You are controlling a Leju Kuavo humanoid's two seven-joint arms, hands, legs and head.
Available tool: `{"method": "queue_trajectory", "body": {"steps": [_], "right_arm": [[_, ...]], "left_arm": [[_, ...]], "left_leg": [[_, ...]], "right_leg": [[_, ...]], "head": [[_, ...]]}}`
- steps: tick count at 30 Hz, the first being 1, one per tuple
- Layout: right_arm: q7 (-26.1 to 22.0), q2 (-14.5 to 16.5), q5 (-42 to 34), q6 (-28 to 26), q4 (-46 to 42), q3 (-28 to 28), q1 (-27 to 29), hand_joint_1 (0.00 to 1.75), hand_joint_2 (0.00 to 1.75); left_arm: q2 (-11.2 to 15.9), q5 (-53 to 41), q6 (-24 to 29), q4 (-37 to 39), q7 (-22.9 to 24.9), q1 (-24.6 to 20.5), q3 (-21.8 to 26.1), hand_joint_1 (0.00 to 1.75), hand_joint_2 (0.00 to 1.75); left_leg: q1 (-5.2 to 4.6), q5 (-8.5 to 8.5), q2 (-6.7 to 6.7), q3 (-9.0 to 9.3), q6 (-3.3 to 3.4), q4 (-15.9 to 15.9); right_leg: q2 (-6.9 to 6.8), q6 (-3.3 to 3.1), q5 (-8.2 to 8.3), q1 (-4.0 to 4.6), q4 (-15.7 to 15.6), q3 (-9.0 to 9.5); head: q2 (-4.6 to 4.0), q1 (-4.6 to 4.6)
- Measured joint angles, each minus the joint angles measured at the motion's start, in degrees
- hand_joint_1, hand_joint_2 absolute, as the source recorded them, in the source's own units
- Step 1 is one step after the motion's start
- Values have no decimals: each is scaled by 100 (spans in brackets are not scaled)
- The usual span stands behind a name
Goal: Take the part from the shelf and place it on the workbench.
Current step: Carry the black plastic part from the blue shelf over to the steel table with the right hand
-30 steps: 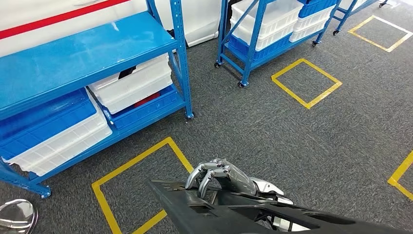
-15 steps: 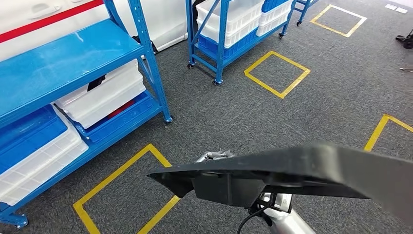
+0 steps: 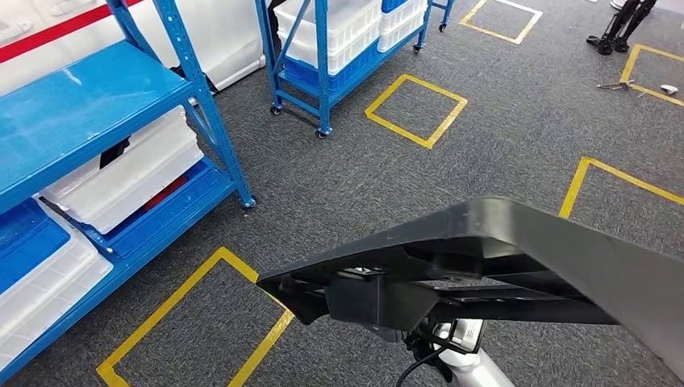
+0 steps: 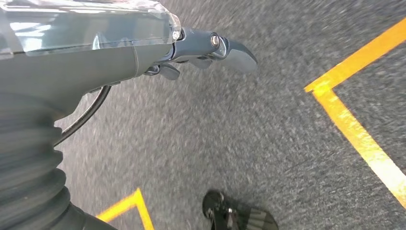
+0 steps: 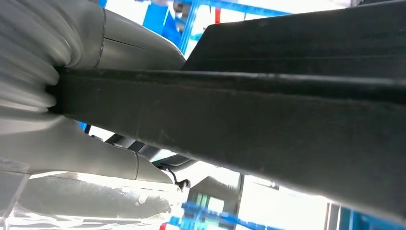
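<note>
A long black plastic part (image 3: pixel 524 250) stretches across the lower right of the head view, held level above the carpet and hiding the hand under it. Below it a silver forearm (image 3: pixel 468 367) shows. In the right wrist view the same part (image 5: pixel 287 129) runs straight out from my right hand (image 5: pixel 119 43), whose grey thumb and fingers close around it. My left hand (image 4: pixel 206 50) hangs over the grey carpet in the left wrist view, holding nothing, its thumb stretched out.
Blue shelving (image 3: pixel 81 105) with white and blue bins stands at the left. A wheeled blue rack (image 3: pixel 323 48) with white bins is further back. Yellow tape squares (image 3: pixel 415 101) mark the grey carpet. Tripod legs (image 3: pixel 621 24) stand at the far right.
The whole view has swung right, so the shelves have slid left. The black part has risen in the picture and now covers the hand that gripped its edge.
</note>
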Motion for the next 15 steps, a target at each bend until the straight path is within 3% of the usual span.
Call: {"method": "queue_trajectory", "body": {"steps": [2,4,6,8,9,10,12,13,15], "right_arm": [[-2,41,74,-51,-24,-35,83,175,175],[-2,80,135,-87,-51,-60,145,175,175],[-1,131,176,-116,-77,-75,174,175,175],[2,168,211,-166,-84,-90,217,175,175],[3,176,234,-193,-86,-99,253,175,175],[4,179,260,-221,-88,-108,286,175,175],[10,184,332,-274,-112,-120,333,175,175],[15,184,384,-306,-137,-122,349,175,175],[27,182,509,-365,-201,-122,380,175,175]], "left_arm": [[78,-27,-21,-23,-5,-4,-7,0,175],[150,-36,-23,-45,16,-15,-13,0,175],[219,-36,-19,-56,46,-9,-14,0,175],[276,-36,-17,-60,60,10,-14,0,175],[292,-38,-18,-60,63,17,-14,0,175],[302,-42,-22,-60,66,21,-14,0,175],[310,-49,-53,-60,61,18,-14,0,175],[310,-48,-83,-60,49,12,-14,0,175],[302,-34,-152,-58,8,5,-15,0,175]], "left_leg": [[-6,-18,81,19,-64,-1],[22,-125,-23,0,-140,101],[46,-439,-250,-200,-199,583],[47,-767,-340,-524,-224,1302],[48,-810,-349,-626,-229,1518],[51,-749,-353,-644,-230,1546],[69,-364,-425,-389,-215,977],[77,-211,-533,-216,-200,611],[88,-77,-706,5,-153,125]], "right_leg": [[92,-55,-2,12,-24,-11],[191,-115,25,-8,-54,-7],[288,-169,47,-30,-73,-5],[397,-196,53,-26,-69,-10],[458,-197,53,-24,-64,-10],[518,-197,53,-23,-57,-9],[645,-186,49,-28,-33,-7],[703,-168,49,-24,-23,-11],[813,-107,59,-17,1,-41]], "head": [[0,0],[0,-1],[0,-1],[0,-1],[0,-2],[0,-2],[0,-2],[0,-2],[0,-1]]}}
